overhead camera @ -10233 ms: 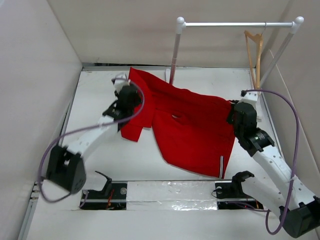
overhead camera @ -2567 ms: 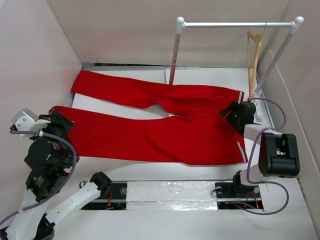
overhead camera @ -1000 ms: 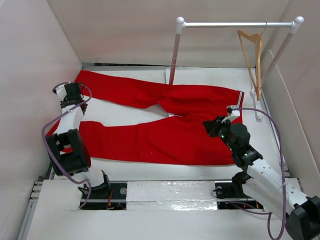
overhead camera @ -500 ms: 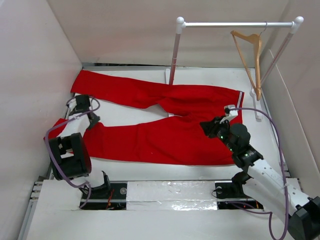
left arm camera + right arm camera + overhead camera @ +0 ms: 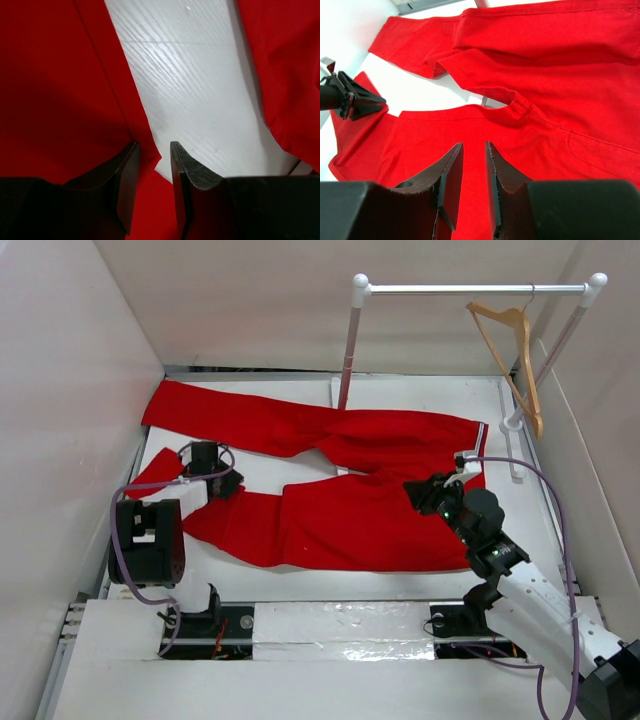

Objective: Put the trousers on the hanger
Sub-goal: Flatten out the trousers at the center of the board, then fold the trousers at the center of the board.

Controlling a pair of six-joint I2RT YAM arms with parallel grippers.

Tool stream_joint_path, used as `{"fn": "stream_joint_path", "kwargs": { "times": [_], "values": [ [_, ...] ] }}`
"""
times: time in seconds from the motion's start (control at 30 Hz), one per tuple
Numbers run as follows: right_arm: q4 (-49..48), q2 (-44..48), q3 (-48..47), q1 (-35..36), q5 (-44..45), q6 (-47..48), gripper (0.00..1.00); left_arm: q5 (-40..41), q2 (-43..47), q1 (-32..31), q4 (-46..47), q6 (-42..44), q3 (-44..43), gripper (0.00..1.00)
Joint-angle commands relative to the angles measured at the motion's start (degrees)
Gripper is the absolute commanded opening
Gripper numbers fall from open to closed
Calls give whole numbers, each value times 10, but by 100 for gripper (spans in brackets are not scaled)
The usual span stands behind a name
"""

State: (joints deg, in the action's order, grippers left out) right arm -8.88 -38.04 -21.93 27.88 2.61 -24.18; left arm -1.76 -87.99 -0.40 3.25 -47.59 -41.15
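Plain bright red trousers (image 5: 350, 520), with thin white stripes at the waistband end. Light tan wooden hanger (image 5: 528, 370) with a thin grey metal hook. Rail (image 5: 470, 287) with white posts and a silver bar. White worktop (image 5: 430, 392), faintly lined up close. Matt black left tool (image 5: 154, 145) and right tool (image 5: 473, 145). Purple cables (image 5: 563, 540) along white-and-black arms (image 5: 530, 595).

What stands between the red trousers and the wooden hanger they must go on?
Nothing visible: the tan wooden triangular hanger hangs free on the white-and-silver rail, beyond the waistband end of the bright red fabric trousers.
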Motion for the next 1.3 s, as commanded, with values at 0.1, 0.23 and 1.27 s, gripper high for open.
{"fn": "stream_joint_path", "kwargs": {
  "times": [0.1,0.23,1.27],
  "values": [
    [-7,-7,-24,6,20,8,31,-55,-40,-85,50,-71,-24,30],
    [-3,-4,-22,6,33,11,31,-74,-96,-167,84,-108,-77,31],
    [-14,24,-19,1,-38,27,12,84,5,145,-108,54,-74,43]
  ]
}}
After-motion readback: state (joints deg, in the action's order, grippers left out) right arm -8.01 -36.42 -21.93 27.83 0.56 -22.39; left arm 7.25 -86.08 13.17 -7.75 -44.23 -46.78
